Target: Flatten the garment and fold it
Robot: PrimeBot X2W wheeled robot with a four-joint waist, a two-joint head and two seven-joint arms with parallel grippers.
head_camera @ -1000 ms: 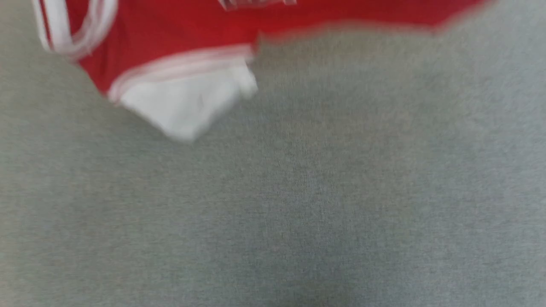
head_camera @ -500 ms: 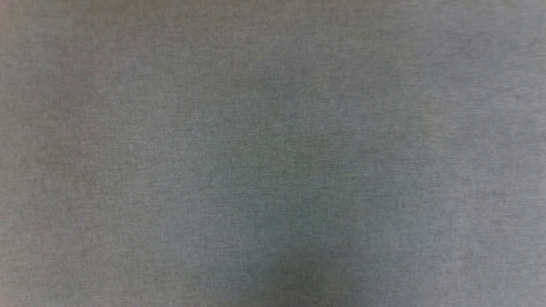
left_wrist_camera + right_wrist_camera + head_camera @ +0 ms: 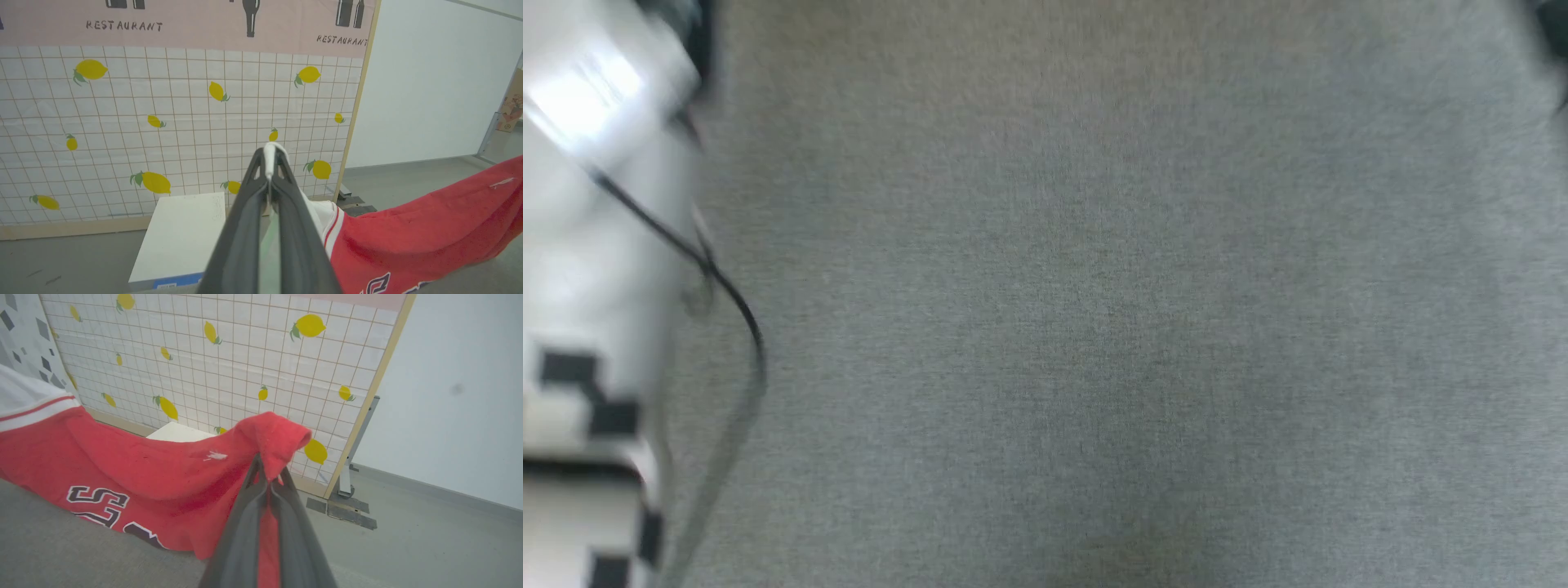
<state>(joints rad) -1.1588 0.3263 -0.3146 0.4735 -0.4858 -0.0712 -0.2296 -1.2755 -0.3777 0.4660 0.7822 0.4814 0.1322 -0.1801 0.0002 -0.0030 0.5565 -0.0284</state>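
While slung between them, garment (image 3: 143,469) clenched in left fingers (image 3: 245,228) and right fingers (image 3: 243,531)

1. The desk (image 3: 1094,327) is covered with a grey, finely woven cloth. In the head view the cloth lies smooth and flat, and the picture is slightly blurred.
2. A soft, darker shade falls on the cloth at the bottom middle of the head view.
3. In the right wrist view the same grey weave takes up the lower left corner (image 3: 53,555).
4. There the garment (image 3: 135,473) comes down onto the desk. Its red lower part, with dark white-outlined letters, rests on the cloth. The rest of it rises off the desk, up and to the right.
5. Whether the white sleeve at the left edge touches the desk cannot be told.
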